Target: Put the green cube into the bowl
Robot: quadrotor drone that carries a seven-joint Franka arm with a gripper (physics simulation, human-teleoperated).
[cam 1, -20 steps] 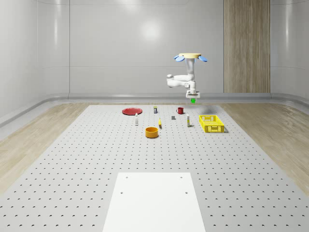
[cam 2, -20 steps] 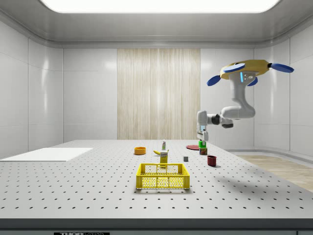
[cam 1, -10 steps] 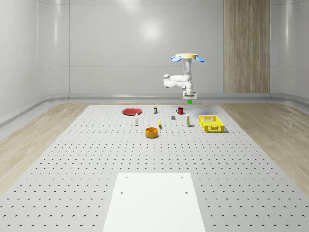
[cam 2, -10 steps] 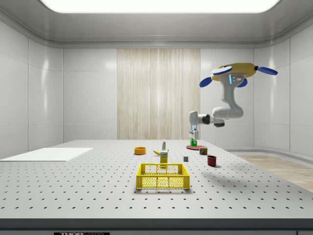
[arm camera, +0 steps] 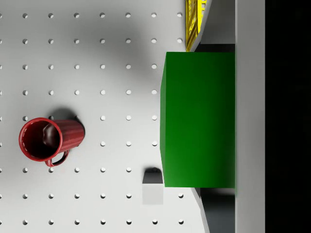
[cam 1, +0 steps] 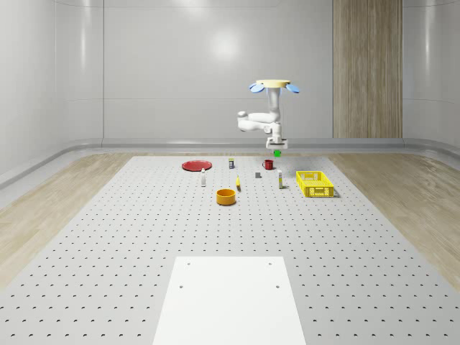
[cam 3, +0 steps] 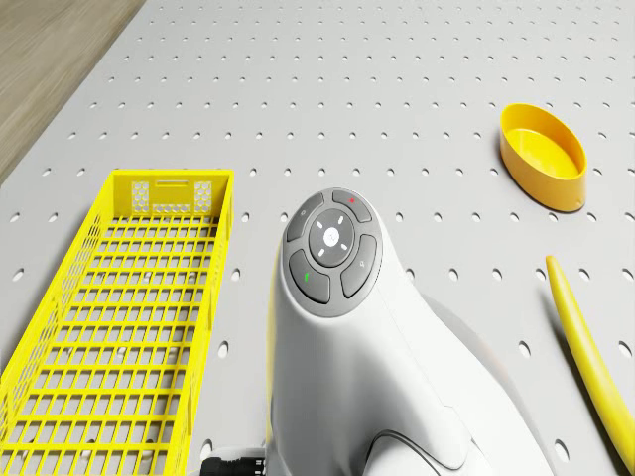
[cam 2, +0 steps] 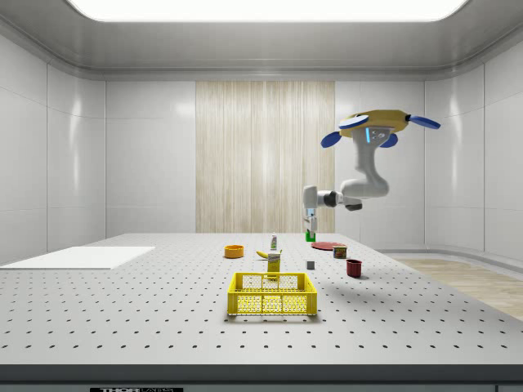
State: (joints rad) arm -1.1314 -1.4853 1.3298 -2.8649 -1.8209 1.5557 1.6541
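Nearest, the orange bowl (cam 1: 226, 196) was seen on the bench (cam 1: 144, 237), well apart from the drone (cam 1: 271, 86) hovering beyond, near the red mug (cam 1: 268, 164). High above the bench, the green cube (arm camera: 199, 119) was pinched in the pincer (cam 1: 277, 149); it was judged rigid, light, best held by opposite flat faces.

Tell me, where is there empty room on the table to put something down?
The table is bare between the white sheet and the orange bowl. It's crowded from the red plate to the yellow basket.
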